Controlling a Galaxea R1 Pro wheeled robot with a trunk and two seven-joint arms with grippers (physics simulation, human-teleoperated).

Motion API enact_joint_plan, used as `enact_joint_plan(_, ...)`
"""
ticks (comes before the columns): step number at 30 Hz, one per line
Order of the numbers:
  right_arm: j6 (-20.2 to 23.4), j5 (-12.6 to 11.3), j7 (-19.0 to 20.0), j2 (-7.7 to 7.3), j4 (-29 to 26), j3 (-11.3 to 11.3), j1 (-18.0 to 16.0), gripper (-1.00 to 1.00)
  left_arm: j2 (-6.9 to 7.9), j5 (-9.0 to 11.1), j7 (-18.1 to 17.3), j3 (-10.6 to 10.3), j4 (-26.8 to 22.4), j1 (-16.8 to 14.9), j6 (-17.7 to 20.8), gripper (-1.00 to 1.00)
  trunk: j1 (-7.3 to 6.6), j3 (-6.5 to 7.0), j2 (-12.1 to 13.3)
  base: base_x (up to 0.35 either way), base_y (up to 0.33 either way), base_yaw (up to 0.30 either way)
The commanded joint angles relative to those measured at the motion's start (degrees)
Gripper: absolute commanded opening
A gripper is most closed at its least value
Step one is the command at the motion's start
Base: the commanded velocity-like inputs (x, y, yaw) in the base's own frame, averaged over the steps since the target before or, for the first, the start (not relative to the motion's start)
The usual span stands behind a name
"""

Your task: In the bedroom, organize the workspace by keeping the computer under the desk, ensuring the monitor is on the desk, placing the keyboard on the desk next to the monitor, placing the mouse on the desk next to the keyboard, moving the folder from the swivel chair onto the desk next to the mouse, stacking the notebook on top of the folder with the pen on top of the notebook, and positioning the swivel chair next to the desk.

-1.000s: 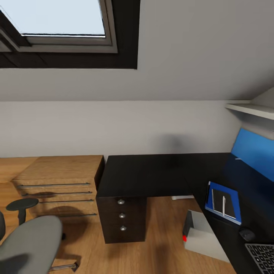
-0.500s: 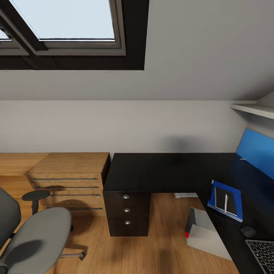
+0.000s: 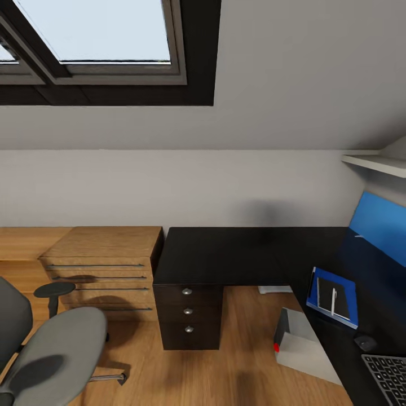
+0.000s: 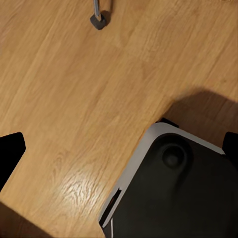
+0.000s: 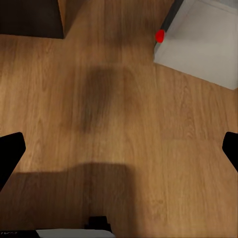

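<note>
The black L-shaped desk (image 3: 242, 254) fills the middle of the head view, its three-drawer unit (image 3: 189, 316) in front. On its right wing lies the blue folder (image 3: 351, 297) with the dark notebook (image 3: 341, 299) on it and the white pen (image 3: 334, 301) on top. Nearer me on the same wing are the mouse (image 3: 365, 342) and the keyboard (image 3: 389, 378). The grey computer (image 3: 304, 345) stands on the floor under that wing, its red light (image 5: 159, 35) showing. The swivel chair (image 3: 53, 352) is at the lower left, apart from the desk. The monitor is out of view. My left gripper (image 4: 119, 151) and right gripper (image 5: 119, 151) hang open over the floor.
A wooden dresser (image 3: 104, 265) stands left of the desk against the wall. A blue wall panel (image 3: 380, 225) and a white shelf (image 3: 375, 162) are at the right. A chair castor (image 4: 99, 20) and my base (image 4: 178, 193) lie below the left gripper.
The camera has turned a little to the left over the second, so the chair shows more. In the last half second almost nothing shifted. No object has moved.
</note>
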Motion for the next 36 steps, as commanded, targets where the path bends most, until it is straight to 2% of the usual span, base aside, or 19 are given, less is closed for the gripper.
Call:
enact_joint_plan(1, -0.1, -0.1, -0.3, 0.04, 0.1, 0.5, -0.1, 1.00, 0.05, 0.2, 0.5, -0.5, -0.2, 0.0, -0.1, 1.00, 0.04, -0.12, -0.1, 0.000, 0.000, 0.000)
enact_joint_plan(21, 0.0, -0.3, -0.6, 0.14, -0.2, 0.1, -0.1, 1.00, -0.09, -0.4, 0.7, -0.7, -0.5, 0.0, -0.2, 1.00, 0.04, -0.12, -0.1, 0.000, 0.000, 0.000)
enact_joint_plan(24, -0.2, -0.4, -0.7, 0.17, -0.4, -1.5, -0.1, 1.00, -0.11, -0.6, 0.8, -0.7, -0.7, 0.0, -0.2, 1.00, 0.04, -0.12, -0.1, 0.000, 0.000, 0.000)
enact_joint_plan(27, -0.5, -0.4, -0.4, -0.04, -0.2, -5.8, -0.1, 1.00, -0.12, -0.6, 0.9, -0.8, -0.9, 0.0, -0.1, 1.00, 0.04, -0.12, -0.1, 0.000, 0.000, 0.000)
enact_joint_plan(30, -0.6, -0.2, -0.2, -0.10, 0.2, -6.9, 0.0, 1.00, -0.21, -0.6, 0.9, -0.8, -1.3, 0.0, -0.1, 1.00, 0.04, -0.12, -0.1, 0.000, 0.000, 0.000)
enact_joint_plan(35, -1.5, 1.8, 1.8, -0.11, 0.3, -7.5, 2.9, 1.00, -0.34, -0.4, 1.0, -0.7, -2.3, 0.0, 0.0, 1.00, 0.04, -0.12, -0.1, 0.000, 0.000, 0.000)
enact_joint_plan(36, -7.4, 1.9, 1.9, -0.38, 0.3, -7.6, 5.4, 1.00, -0.26, -0.3, 0.9, -0.6, -2.2, 0.0, -0.3, 1.00, 0.04, -0.12, -0.1, 0.000, 0.000, 0.000)
